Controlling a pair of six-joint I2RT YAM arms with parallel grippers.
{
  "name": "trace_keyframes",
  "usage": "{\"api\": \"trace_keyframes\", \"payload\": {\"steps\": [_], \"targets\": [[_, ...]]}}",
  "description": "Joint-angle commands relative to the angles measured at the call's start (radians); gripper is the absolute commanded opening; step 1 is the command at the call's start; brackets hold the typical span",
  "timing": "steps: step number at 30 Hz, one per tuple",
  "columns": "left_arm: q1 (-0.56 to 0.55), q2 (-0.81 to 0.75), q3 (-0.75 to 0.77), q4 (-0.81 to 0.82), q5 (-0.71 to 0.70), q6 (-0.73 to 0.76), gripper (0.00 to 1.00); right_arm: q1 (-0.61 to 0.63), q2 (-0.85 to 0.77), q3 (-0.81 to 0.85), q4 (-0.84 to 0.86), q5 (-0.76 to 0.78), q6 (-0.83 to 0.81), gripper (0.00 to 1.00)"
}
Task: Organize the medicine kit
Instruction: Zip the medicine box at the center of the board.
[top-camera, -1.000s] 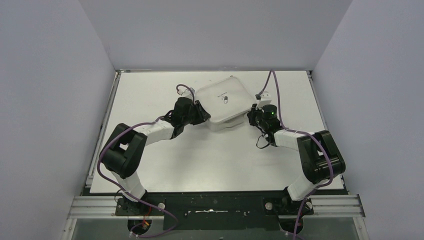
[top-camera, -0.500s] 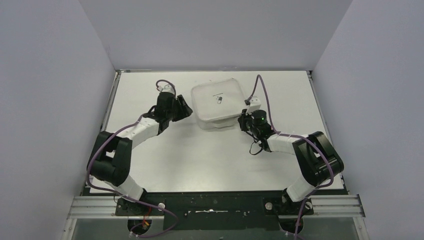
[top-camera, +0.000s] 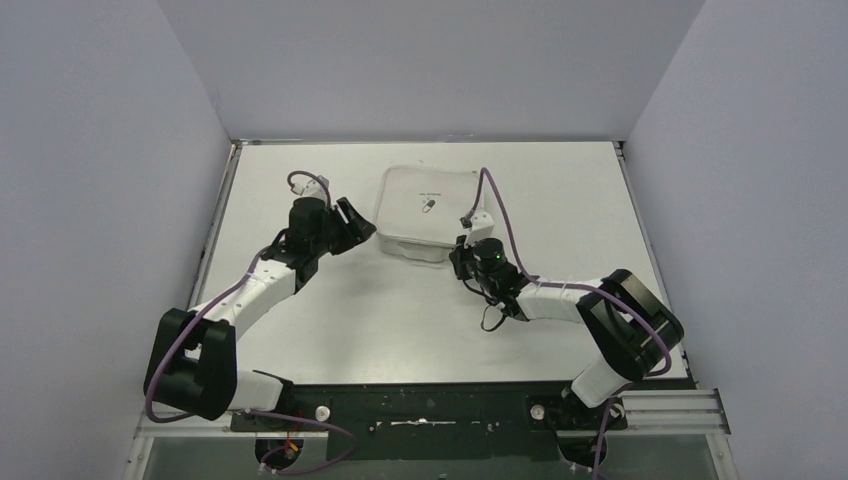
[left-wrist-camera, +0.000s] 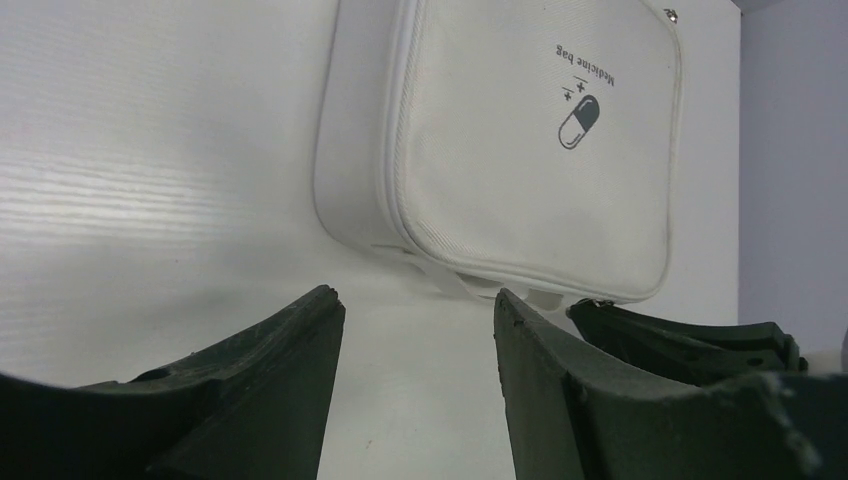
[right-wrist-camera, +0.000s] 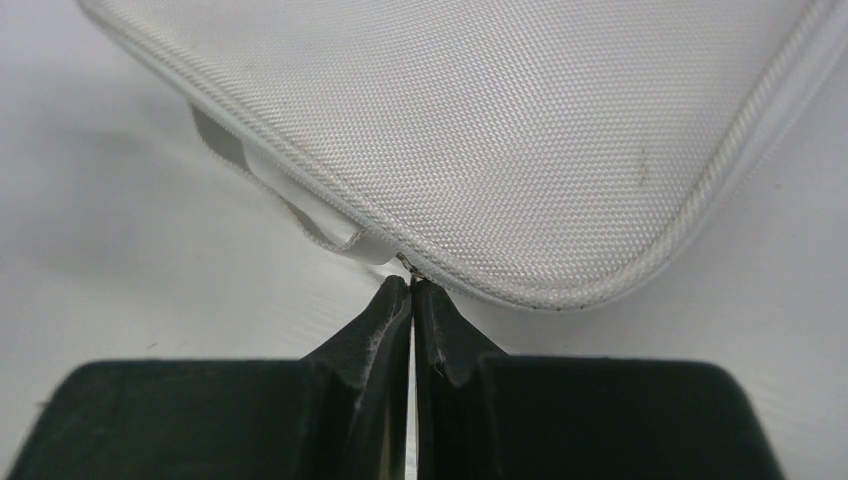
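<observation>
Top view, medicine kit (top-camera: 425, 205): a white square fabric case that lies flat and closed on the far middle of the table (top-camera: 400, 320), logo side up.
Top view, left gripper (top-camera: 352, 222): it is just beside the left edge of the kit and not touching it. I judge it waits there to steady the case when needed.
Top view, right gripper (top-camera: 458, 256): it is at the near right corner of the kit, low on the table, probably because the zipper ends there.
Left wrist view, left gripper (left-wrist-camera: 415, 305): the jaws are wide apart and nothing is between them. They point at the left side of the kit.
Left wrist view, medicine kit (left-wrist-camera: 520, 150): the pill logo (left-wrist-camera: 579, 121) and the zipper seam around the edge show clearly, and a white strap (left-wrist-camera: 440, 275) lies under the near edge.
Right wrist view, right gripper (right-wrist-camera: 411, 285): the jaws are pressed together at the rounded corner of the kit (right-wrist-camera: 520, 130).
Right wrist view, zipper pull (right-wrist-camera: 403, 263): a small metal piece sits right at the fingertips, and it seems to be pinched there.
Right wrist view, reason for the grip: opening the zipper is likely the step in hand, so the contents can be arranged.
</observation>
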Motion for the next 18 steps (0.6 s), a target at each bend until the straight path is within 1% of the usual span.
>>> {"api": "trace_keyframes", "payload": {"steps": [1,4,7,9,13,18], "targets": [[-0.036,-0.048,-0.043,0.114,0.066,-0.09,0.54,0.111,0.017,0.045,0.0,0.034,0.06,0.0],[-0.065,-0.042,-0.063,0.141,0.076,-0.12,0.55,0.175,0.044,0.076,0.0,0.042,0.073,0.0],[-0.08,-0.028,-0.096,0.204,0.101,-0.176,0.55,0.227,0.068,0.104,-0.001,0.059,0.082,0.0],[-0.1,-0.018,-0.106,0.222,0.089,-0.189,0.55,0.253,0.074,0.118,-0.003,0.075,0.083,0.0],[-0.125,0.004,-0.114,0.24,0.058,-0.197,0.55,0.281,0.081,0.133,-0.008,0.096,0.084,0.0],[-0.136,0.061,-0.112,0.295,0.064,-0.217,0.55,0.289,0.092,0.138,-0.011,0.102,0.085,0.0]]}}
